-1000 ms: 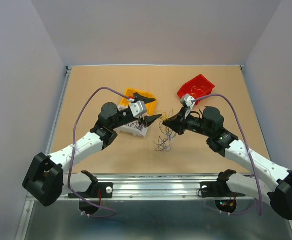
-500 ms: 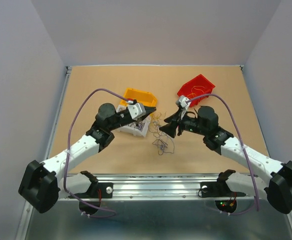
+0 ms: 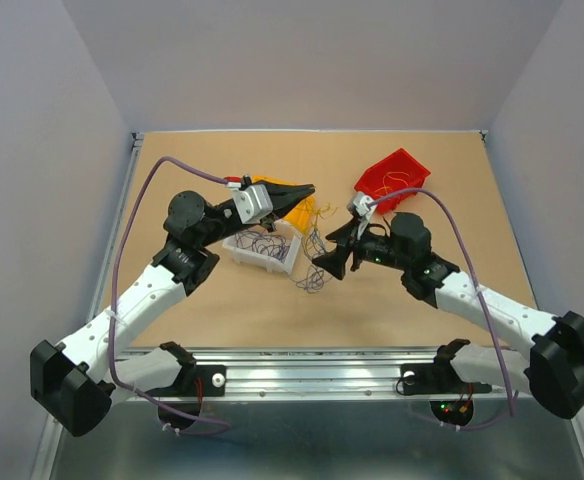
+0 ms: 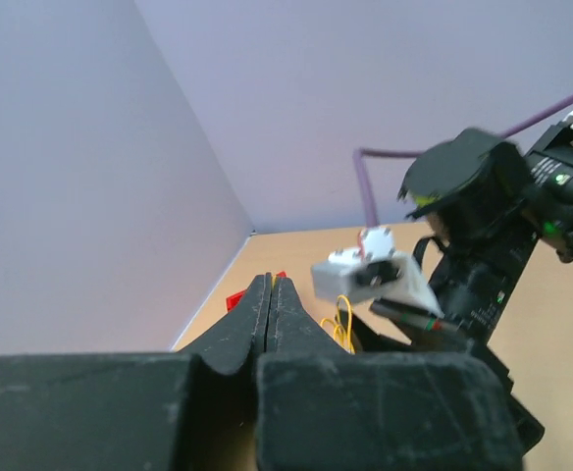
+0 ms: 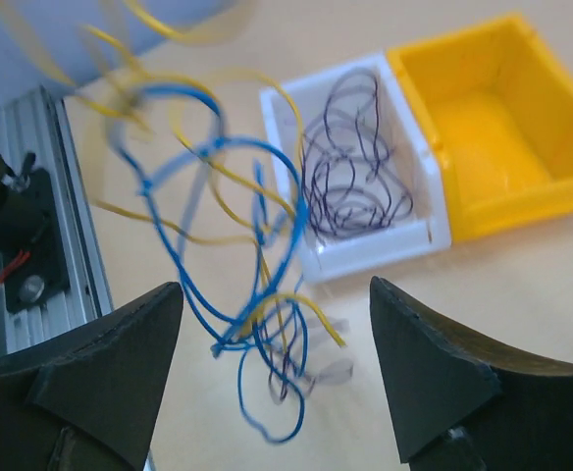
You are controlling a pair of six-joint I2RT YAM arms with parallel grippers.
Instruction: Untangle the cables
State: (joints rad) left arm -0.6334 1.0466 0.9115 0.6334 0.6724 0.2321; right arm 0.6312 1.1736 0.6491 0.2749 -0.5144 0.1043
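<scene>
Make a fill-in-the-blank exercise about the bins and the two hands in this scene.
1. The bin holding the dark coiled wires is coloured ___.
2. The neighbouring bin is coloured ___.
3. The left hand is ___.
4. The right hand, with blue and yellow cables dangling in front of it, is ___.

Missing words: white; yellow; shut; open.

- cables (image 5: 267,329): blue, yellow and dark purple strands
- white bin (image 5: 377,251), yellow bin (image 5: 522,208), red bin (image 3: 393,171): all plain
- table (image 3: 197,165): tan, unpatterned
- walls (image 3: 322,60): pale lilac
</scene>
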